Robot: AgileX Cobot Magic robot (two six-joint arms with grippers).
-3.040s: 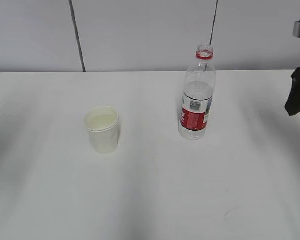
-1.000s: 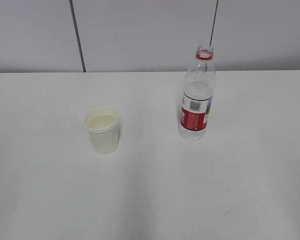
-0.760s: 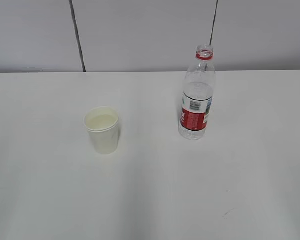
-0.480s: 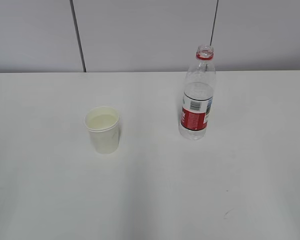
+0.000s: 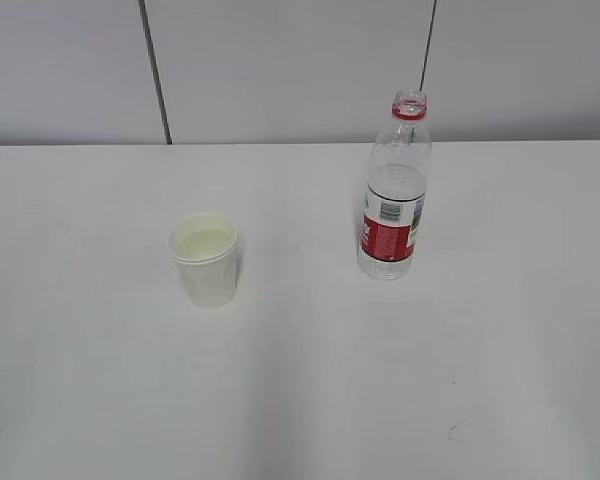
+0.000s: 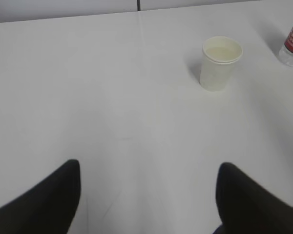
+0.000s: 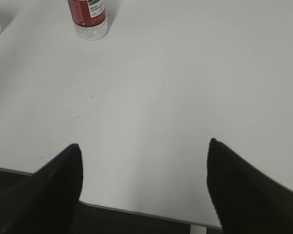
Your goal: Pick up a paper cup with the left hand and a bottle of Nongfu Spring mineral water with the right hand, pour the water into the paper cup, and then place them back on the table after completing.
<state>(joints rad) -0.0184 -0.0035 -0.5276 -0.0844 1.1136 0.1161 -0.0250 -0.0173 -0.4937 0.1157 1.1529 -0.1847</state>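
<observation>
White table (image 5: 300, 380) w/ a small dark scuff (image 7: 80, 117) on my right side, nothing between either gripper and its target. Left gripper (image 6: 146, 195) is spread wide, holding nothing; the paper cup (image 6: 219, 62) stands upright well ahead of it, a bit to the right, pale inside. Right gripper (image 7: 144, 180) is also wide apart and empty; the water bottle (image 7: 88, 17) stands upright, uncapped, far ahead & left of it. Cup and bottle are apart on the table.
</observation>
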